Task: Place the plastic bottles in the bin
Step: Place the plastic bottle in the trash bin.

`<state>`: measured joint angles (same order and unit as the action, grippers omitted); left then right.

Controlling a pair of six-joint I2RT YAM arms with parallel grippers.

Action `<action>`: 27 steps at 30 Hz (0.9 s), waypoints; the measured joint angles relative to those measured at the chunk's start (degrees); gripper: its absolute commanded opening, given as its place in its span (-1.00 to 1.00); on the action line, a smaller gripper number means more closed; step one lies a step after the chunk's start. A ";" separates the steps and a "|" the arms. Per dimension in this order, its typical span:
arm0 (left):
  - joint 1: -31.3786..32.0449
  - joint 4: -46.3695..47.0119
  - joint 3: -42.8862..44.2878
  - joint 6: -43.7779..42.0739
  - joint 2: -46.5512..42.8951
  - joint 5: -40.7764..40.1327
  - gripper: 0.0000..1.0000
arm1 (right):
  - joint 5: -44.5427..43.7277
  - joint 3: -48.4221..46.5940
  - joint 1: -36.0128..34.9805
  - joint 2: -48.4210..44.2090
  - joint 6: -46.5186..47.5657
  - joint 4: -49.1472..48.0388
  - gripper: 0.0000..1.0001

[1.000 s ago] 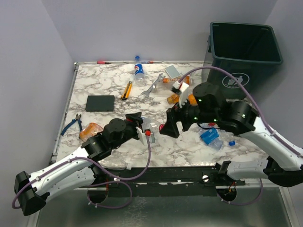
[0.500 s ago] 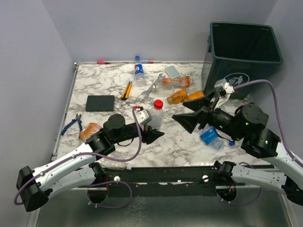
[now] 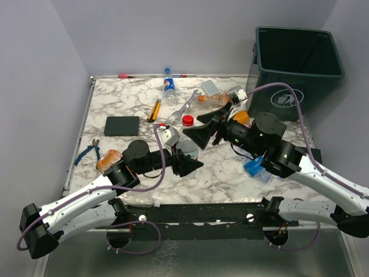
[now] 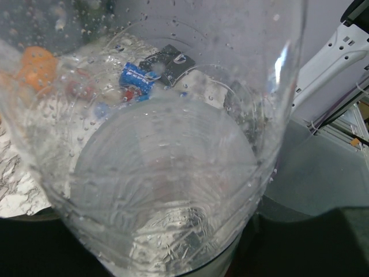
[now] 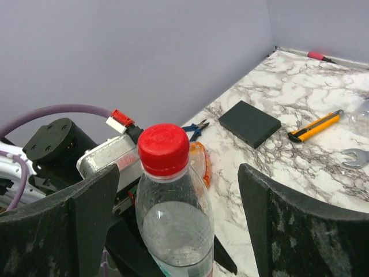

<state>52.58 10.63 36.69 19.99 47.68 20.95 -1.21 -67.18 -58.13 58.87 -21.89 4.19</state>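
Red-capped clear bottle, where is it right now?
Top view: the red-capped bottle is upright near the front middle of the table, gripped low by the left pincer, with the open right pincer close at its cap.

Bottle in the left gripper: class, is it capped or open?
Capped: the bottle wears a red cap on its neck, clear in the right wrist view.
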 measured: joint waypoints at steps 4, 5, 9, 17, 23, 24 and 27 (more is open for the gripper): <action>0.00 -0.02 -0.11 0.59 -0.11 0.04 -0.34 | -0.17 -2.19 0.00 2.89 -0.11 -0.13 0.62; 0.00 -0.02 -0.11 0.61 -0.22 0.04 -0.34 | -0.31 -2.73 0.00 3.41 -0.11 -0.13 0.58; 0.00 -0.02 -0.15 0.63 -0.66 0.04 -0.34 | -0.66 -4.02 0.00 4.68 -0.15 -0.22 0.26; 0.00 -0.13 -1.18 0.63 -1.73 -0.04 -0.31 | -0.33 -5.49 0.00 7.06 -0.74 -0.13 -0.03; 0.00 -0.46 -1.79 0.59 -2.27 -0.79 -0.16 | 1.99 -6.82 -0.09 8.33 -1.20 0.81 -0.49; 0.00 -0.48 -1.79 0.66 -2.38 -0.83 0.00 | 2.27 -7.13 -0.09 8.48 -1.05 1.09 -0.59; 0.00 -0.57 -1.84 0.66 -2.67 -0.96 0.89 | 3.21 -7.87 -0.09 8.63 -0.79 2.16 -0.99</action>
<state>52.58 10.07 34.85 20.64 45.01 19.99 2.00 -75.05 -58.22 67.51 -22.68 6.35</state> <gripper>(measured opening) 0.578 0.370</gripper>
